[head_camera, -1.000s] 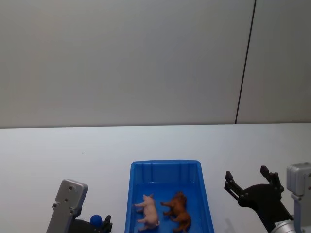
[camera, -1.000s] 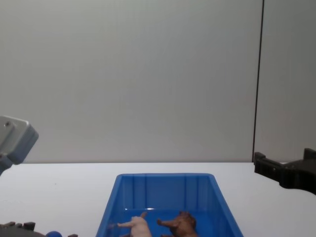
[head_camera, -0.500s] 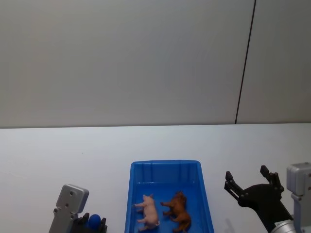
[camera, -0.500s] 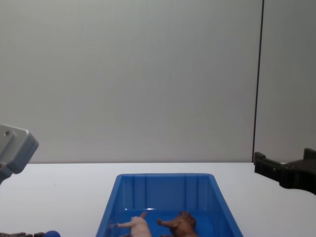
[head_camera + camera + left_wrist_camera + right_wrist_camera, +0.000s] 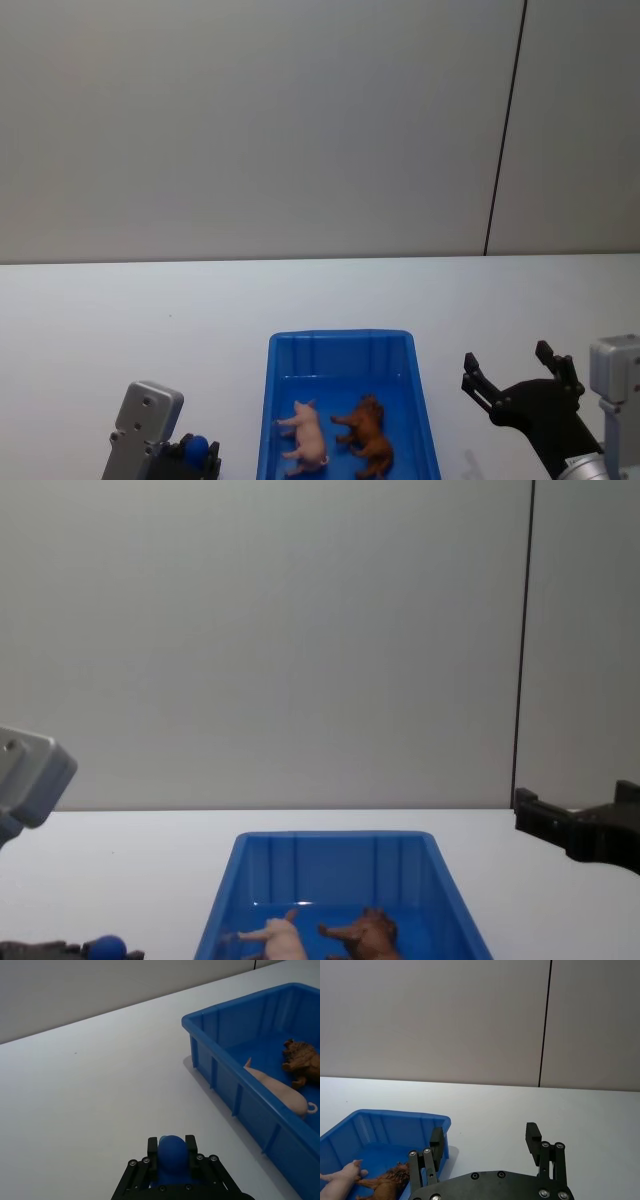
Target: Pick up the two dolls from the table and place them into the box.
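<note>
Pig doll [image 5: 305,435] and brown doll [image 5: 366,434] are lying inside the box [image 5: 342,346]. My left end effector [image 5: 171,1147], left of the box, is gripping a blue ball [image 5: 171,1149]; my right end effector [image 5: 518,372], right of it, is gaping wide, empty.

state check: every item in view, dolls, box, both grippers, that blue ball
pink doll: lying on its side in the box
brown doll: lying in the box, beside the pink one
box: upright on the table, holds both dolls
left gripper: left of the box, shut on the blue ball
right gripper: right of the box, open, empty
</note>
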Robot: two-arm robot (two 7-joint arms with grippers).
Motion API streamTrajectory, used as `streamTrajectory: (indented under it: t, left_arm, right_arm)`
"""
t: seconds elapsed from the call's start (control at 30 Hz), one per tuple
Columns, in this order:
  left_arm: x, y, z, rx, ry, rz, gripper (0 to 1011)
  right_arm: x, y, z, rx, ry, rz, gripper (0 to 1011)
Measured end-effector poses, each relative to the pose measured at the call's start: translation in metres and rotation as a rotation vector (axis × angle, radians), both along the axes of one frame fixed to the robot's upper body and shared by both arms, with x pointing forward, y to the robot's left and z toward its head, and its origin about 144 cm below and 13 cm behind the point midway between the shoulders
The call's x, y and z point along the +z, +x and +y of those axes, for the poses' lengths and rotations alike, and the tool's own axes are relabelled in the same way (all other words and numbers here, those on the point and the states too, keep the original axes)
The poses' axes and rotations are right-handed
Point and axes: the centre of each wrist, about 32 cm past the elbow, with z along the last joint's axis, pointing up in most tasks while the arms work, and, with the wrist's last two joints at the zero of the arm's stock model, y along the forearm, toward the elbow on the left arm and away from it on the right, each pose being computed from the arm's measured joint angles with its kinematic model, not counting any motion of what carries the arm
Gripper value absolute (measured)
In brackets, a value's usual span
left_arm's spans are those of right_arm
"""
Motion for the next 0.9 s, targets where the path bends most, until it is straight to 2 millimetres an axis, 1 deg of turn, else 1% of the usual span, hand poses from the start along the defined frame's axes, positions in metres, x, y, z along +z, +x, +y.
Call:
streamTrajectory:
  t: [0.27,0.9]
  left_arm:
    - [0.005,0.001,-0.001,-0.028,-0.01,-0.062,282]
    - [0.033,0.01,-0.005,-0.165,-0.051,-0.224,180]
  right_arm:
    - [0.0,0.0,0.0,0.0,0.0,0.0,1001]
    - [0.0,0.0,0.0,0.0,0.0,0.0,1001]
